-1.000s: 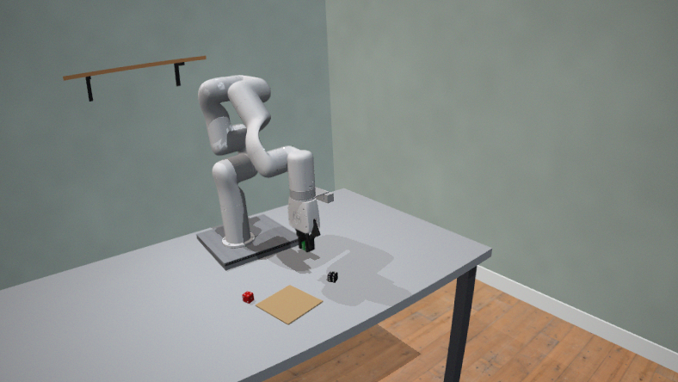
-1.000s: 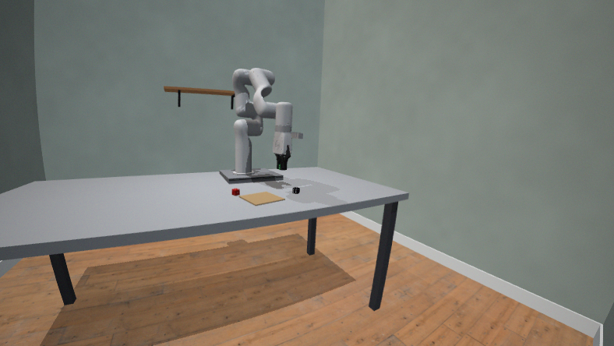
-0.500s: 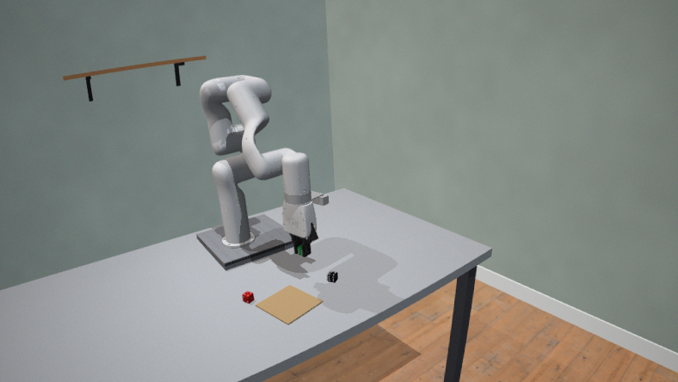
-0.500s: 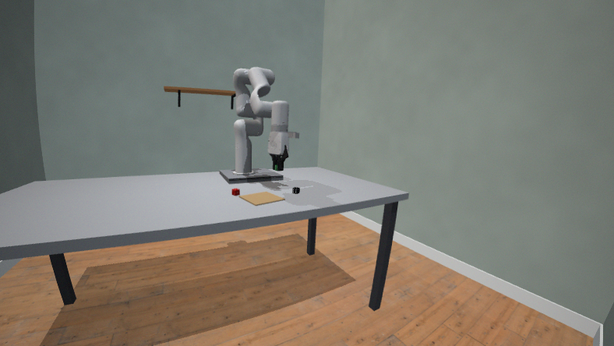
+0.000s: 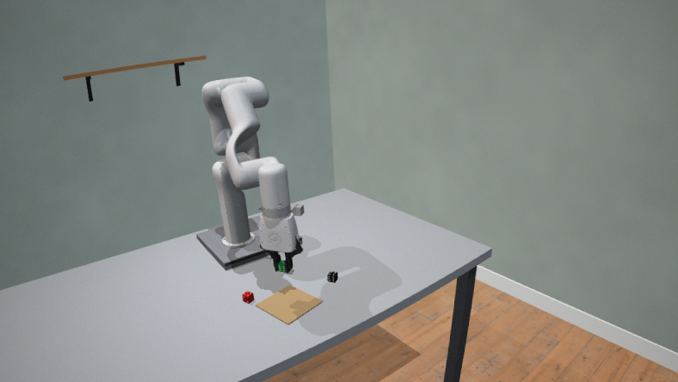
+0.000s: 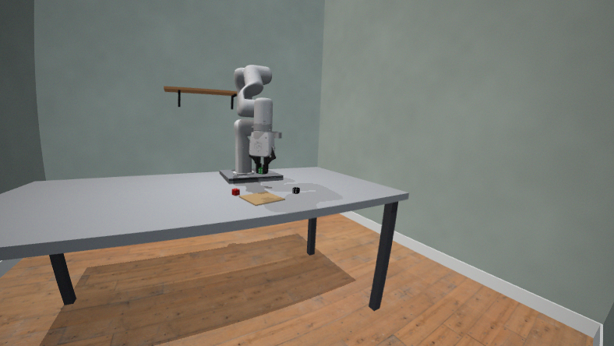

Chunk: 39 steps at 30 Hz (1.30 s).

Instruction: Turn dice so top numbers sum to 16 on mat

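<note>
Top view: the arm stands on its base plate (image 5: 208, 243) at the back of the table (image 5: 95, 323), with the gripper (image 5: 282, 266) pointing down and clenched on the green die (image 5: 281, 265), which hangs above the table just behind the mat (image 5: 289, 303). Exterior view: the same die (image 6: 260, 170) shows between the dark fingers (image 6: 256, 163), level with the base plate and clear of the table surface. The red die (image 5: 247, 297) lies on the table just beside the mat's left corner, not on it; the black die (image 5: 332, 276) lies to the right, apart from the mat. No die is on the mat yet. The pips are too small to read, so the present top faces cannot be told.

Step in hand, as judged: carrying the green die to the mat with the wanted face up. To do it well, the die should come down over the mat's middle, well inside the edges, leaving room for the other two. Its lower face should be parallel to the mat before release, and the fingers should part only once it touches, so it neither tips nor rolls onto another face.
</note>
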### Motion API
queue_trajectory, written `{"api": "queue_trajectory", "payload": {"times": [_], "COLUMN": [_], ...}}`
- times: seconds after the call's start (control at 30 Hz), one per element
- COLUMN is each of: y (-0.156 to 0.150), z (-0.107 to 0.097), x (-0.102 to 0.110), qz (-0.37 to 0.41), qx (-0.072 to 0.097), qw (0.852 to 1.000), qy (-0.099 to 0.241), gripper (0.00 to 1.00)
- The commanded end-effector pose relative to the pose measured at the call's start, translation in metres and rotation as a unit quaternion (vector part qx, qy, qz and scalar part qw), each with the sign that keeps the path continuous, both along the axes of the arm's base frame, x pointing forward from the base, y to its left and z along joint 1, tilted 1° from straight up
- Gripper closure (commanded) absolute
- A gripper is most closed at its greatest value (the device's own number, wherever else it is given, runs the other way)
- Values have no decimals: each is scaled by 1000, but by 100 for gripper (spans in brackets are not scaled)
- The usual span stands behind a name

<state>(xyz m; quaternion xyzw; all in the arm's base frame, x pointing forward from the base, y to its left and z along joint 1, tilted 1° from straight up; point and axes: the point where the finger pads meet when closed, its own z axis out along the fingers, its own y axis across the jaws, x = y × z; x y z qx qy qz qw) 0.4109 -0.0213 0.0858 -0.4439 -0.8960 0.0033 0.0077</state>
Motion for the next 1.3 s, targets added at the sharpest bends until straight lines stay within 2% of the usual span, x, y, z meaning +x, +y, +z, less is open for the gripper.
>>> {"api": "queue_trajectory", "payload": {"times": [0.0, 0.23, 0.37, 0.6, 0.77, 1.0, 1.13, 1.27], "y": [-40, -91, -128, -148, -149, -149, -149, -148], "z": [-2, -6, -10, -12, -12, -13, -13, -13], "x": [15, 24, 25, 25, 25, 25, 24, 23], "qz": [83, 172, 234, 266, 268, 268, 268, 267], "qx": [3, 6, 8, 9, 8, -3, -30, -72], "qw": [997, 985, 972, 964, 963, 963, 962, 955], "qy": [2, 2, 1, 1, 0, -15, -51, -107], "gripper": [79, 79, 79, 79, 79, 79, 79, 79]}}
